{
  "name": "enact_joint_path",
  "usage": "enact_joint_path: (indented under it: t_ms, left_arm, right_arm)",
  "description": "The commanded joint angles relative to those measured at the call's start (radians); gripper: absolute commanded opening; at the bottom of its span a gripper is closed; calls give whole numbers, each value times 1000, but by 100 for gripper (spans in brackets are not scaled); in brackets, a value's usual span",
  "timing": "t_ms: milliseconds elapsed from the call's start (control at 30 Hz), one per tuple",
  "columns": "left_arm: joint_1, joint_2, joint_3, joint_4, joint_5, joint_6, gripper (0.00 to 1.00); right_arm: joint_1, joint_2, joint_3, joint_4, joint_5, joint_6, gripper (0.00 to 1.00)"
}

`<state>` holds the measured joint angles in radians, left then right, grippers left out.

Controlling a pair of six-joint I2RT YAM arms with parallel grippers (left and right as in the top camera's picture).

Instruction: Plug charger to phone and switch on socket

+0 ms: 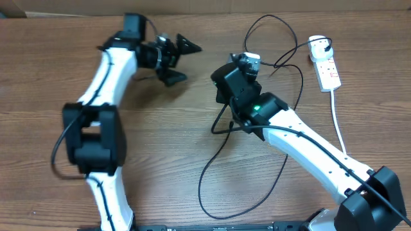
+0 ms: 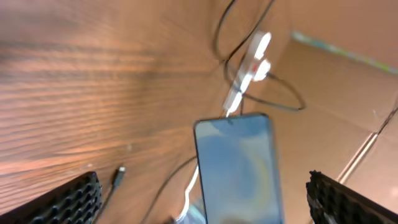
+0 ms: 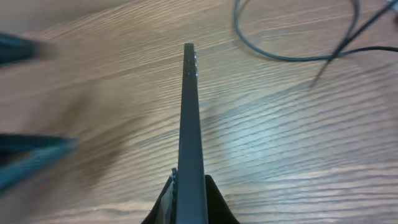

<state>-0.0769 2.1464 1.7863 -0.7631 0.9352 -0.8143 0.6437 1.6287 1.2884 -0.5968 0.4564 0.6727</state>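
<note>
My right gripper (image 3: 189, 196) is shut on the phone (image 3: 189, 118), which it holds on edge above the table. The left wrist view shows the phone's blue-teal screen (image 2: 239, 168) facing my left gripper (image 2: 205, 202), which is open and empty with a finger on each side. In the overhead view the left gripper (image 1: 182, 61) is left of the right gripper (image 1: 223, 82), and the phone is hidden under the right wrist. The charger cable (image 1: 209, 170) loops over the table, and its connector tip (image 2: 118, 174) lies loose on the wood. The white socket (image 1: 325, 64) lies far right.
The socket's thick white cord (image 1: 337, 122) runs towards the front right. Black cable loops (image 3: 280, 55) lie beyond the phone, and more cable passes under the right arm (image 1: 308, 154). The table (image 1: 160, 141) is brown wood.
</note>
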Motion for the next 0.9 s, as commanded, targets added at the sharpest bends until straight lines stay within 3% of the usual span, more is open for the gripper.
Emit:
enact_joint_path:
  t_ms: [0,167,367,433,533,667,867]
  left_arm:
    - [19,-279,25,-80,-180,205,100]
    - [-2,-538,25,-272,-510,262,100]
    - [-8,-845,25,-447,-888,249,99]
    - [-8,-895,25,-461,-941,249,100]
    - [-8,-943,25,-471,-942,249,99]
    - [-8,-954,23,-497,-868,163,100]
    - [-9,-853,21,-471,-531,138,100]
  right_arm:
    - [-71,-47,22,13,-72,20,4]
    - [-146,-60,22,11,-215,19,4]
    - [-230,-132,22,34,-547,25,4]
    - [-253,-155,22,48,-644,54,4]
    - [-283,-178,22,85,-795,74,4]
    - [-322,-187,22,168,-1055,133,4]
    - [-348,-187,22,333,-1336,315,4]
